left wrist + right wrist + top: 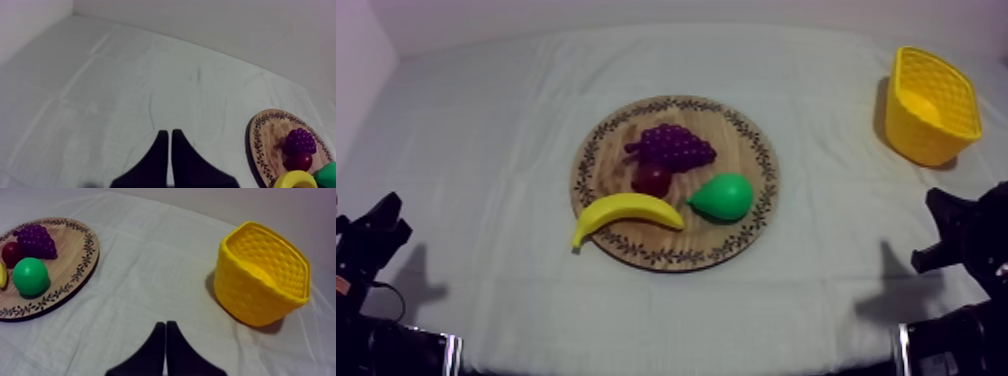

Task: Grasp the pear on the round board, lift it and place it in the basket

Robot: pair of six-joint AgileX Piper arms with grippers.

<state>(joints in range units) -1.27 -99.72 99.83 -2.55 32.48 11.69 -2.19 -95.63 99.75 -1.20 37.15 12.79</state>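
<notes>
The green pear [722, 196] lies on the round wooden board [741, 150] at its right front, beside the banana [626, 213]. The yellow basket [931, 105] stands at the far right of the table. My left gripper [371, 235] is raised at the left edge, far from the board; in the left wrist view its fingers lie together as a wedge [167, 133], holding nothing. My right gripper [961, 225] is raised at the right, in front of the basket; in its wrist view [165, 324] it is shut on nothing, with the pear [30, 276] and basket [260, 273] ahead.
On the board also lie purple grapes [674, 146] at the back and a small red fruit [652, 180] between grapes and banana. Bare cloth runs between the board and the basket, and to the left of the board.
</notes>
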